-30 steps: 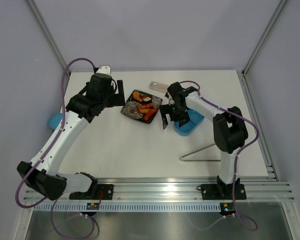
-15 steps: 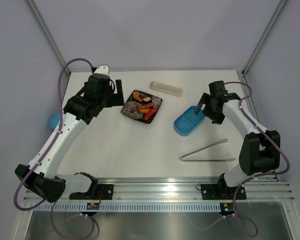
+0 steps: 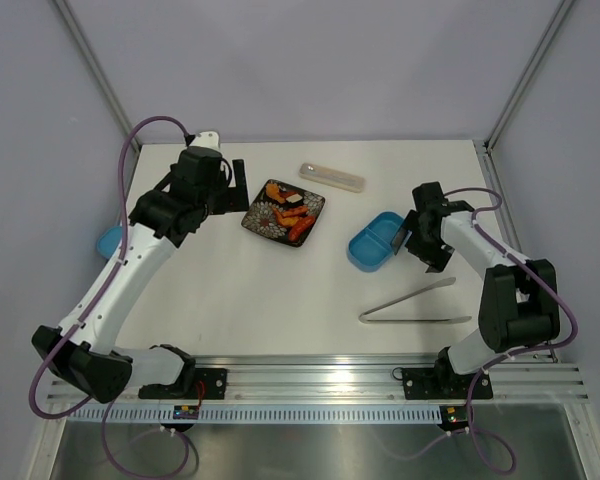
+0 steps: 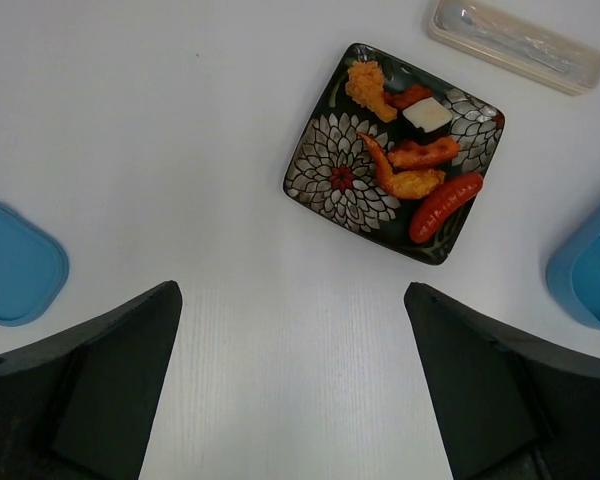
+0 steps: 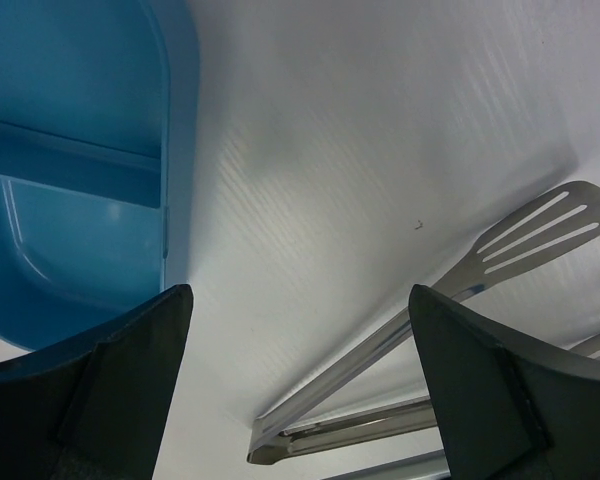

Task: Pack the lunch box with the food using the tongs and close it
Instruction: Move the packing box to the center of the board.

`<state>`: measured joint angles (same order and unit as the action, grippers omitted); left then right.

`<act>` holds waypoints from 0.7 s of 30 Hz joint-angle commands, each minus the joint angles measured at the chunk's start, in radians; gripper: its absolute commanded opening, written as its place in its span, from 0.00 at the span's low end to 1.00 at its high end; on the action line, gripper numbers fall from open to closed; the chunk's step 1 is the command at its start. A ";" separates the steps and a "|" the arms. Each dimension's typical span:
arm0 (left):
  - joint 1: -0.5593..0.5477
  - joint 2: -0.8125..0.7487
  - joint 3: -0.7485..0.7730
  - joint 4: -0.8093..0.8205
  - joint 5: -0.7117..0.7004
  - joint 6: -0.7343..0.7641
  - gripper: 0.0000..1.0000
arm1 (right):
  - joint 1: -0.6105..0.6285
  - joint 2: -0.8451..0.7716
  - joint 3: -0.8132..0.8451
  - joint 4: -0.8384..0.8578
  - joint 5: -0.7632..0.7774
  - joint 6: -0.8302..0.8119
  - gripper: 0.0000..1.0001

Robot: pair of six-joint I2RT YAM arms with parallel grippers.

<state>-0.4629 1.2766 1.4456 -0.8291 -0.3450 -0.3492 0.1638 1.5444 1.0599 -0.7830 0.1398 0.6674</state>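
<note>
- Table (image 3: 280,300): white matt rectangular top, evenly lit, with soft shadows only.
- Walls (image 3: 300,60): plain pale grey panels behind the far edge and along both sides.
- Left post (image 3: 90,70) and right post (image 3: 525,72): aluminium profiles rising from the far corners.
- Rail (image 3: 320,385): slotted aluminium extrusion along the near edge.
- Panel (image 3: 300,450): dull metal sheet below the rail.

On the white table (image 3: 280,300) a black patterned plate (image 4: 335,190) is set towards the far middle, with a long translucent case (image 3: 331,177) beyond it; an open blue lunch box (image 3: 365,250) is placed to the right, silver tongs (image 5: 380,352) nearer the front, a blue lid (image 3: 107,240) at the left edge
</note>
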 commanded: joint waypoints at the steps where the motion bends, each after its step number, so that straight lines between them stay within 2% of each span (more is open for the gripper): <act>1: 0.004 0.007 0.013 0.038 -0.022 -0.005 0.99 | 0.005 0.037 0.031 -0.002 0.060 0.031 0.96; 7: 0.004 0.020 0.019 0.038 -0.031 0.003 0.99 | 0.005 0.149 0.106 0.025 0.026 0.009 0.96; 16: 0.004 0.049 0.053 0.036 -0.022 0.024 0.99 | 0.005 0.345 0.350 0.051 -0.034 -0.031 0.97; 21: 0.004 0.053 0.055 0.035 -0.015 0.030 0.99 | 0.005 0.330 0.396 0.010 -0.034 -0.049 0.98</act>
<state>-0.4629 1.3281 1.4532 -0.8284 -0.3515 -0.3359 0.1638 1.8992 1.4239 -0.7444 0.1093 0.6334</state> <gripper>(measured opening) 0.988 0.974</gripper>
